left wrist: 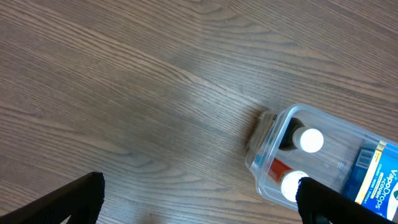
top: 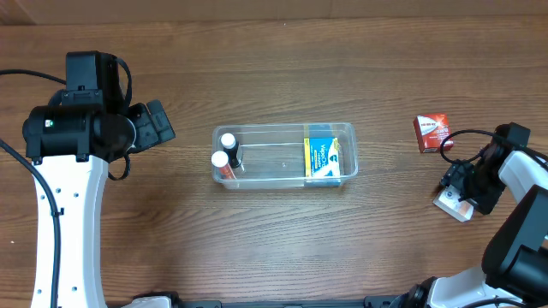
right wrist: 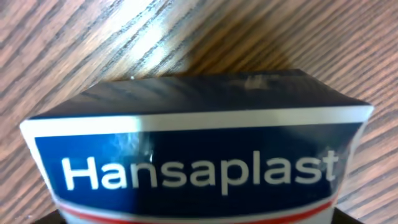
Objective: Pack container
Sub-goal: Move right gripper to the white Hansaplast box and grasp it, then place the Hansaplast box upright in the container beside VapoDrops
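Note:
The clear plastic container (top: 284,174) lies in the middle of the table. It holds two white-capped bottles (top: 224,151) at its left end and a blue and yellow box (top: 322,159) at its right end. Its left end also shows in the left wrist view (left wrist: 264,163). My left gripper (top: 157,126) is open and empty over bare wood to the left of the container (left wrist: 199,202). My right gripper (top: 461,190) is at the far right, low over the table, closing on a white and blue Hansaplast box (right wrist: 199,168) that fills its wrist view.
A small red box (top: 432,133) lies on the table at the right, just behind my right gripper. Bare wooden tabletop (top: 282,248) lies around the container.

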Robot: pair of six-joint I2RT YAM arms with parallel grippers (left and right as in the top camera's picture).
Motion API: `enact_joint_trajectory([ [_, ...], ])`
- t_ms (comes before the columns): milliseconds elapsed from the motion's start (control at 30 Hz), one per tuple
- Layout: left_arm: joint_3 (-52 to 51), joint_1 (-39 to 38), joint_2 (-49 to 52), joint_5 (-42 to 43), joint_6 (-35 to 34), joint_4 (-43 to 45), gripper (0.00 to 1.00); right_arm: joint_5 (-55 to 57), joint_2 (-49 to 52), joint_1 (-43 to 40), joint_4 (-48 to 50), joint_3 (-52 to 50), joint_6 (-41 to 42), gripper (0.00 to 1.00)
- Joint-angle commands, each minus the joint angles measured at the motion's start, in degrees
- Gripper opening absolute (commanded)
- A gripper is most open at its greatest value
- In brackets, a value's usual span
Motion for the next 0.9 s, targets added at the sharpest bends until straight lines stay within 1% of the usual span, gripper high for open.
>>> enact_joint_trajectory([
  [0,-0.22,0.15,0.11,-0.09,0.92,-0.04,1.0,-2.01,0.68,-0.17,0.7,-0.35,-0.17,0.72],
  [167,-0.22,0.15,0.11,-0.09,0.92,-0.15,1.0,-2.1,0.61,-0.07,0.04,0.83,-0.15,0.73],
  [267,-0.22,0.15,0.09,-0.11,0.92,-0.15,1.0,-3.67,-0.57,0.68,-3.78,4.94,0.04,0.75],
  [400,-0.22,0.15,0.11,-0.11,0.94,-0.13,1.0,-3.69,-6.03,5.29,-11.52,12.9,0.02,0.77],
  [433,-0.22,0.15,0.09,-0.11,0.92,-0.13,1.0,-4.13,-7.82,7.54,-14.45,15.56,-0.02,0.77],
  [533,-0.22,0.15,0.11,-0.11,0.92,-0.13,1.0,-4.11,-12.98,19.21,-25.22,26.36,-0.02,0.75],
  [600,-0.22,0.15,0.09,-0.11,0.92,-0.13,1.0,-4.09,-14.64,27.45,-28.15,31.67,0.02,0.74],
  [633,-0.22,0.15,0.11,-0.11,0.92,-0.13,1.0,-4.11,-14.95,32.37,-28.57,34.25,0.07,0.72],
  [667,-0.22,0.15,0.11,-0.11,0.92,-0.15,1.0,-4.11,-14.95,36.35,-28.48,36.0,0.26,0.73],
  [733,-0.22,0.15,0.11,-0.11,0.92,-0.17,1.0,-4.09,-14.93,46.23,-24.63,37.38,3.08,0.73],
  [800,-0.22,0.15,0.11,-0.11,0.92,-0.15,1.0,-4.09,-14.01,52.48,-21.18,37.24,6.54,0.73],
  [867,-0.22,0.15,0.11,-0.11,0.92,-0.15,1.0,-3.87,-12.15,56.96,-18.51,37.22,10.1,0.73],
])
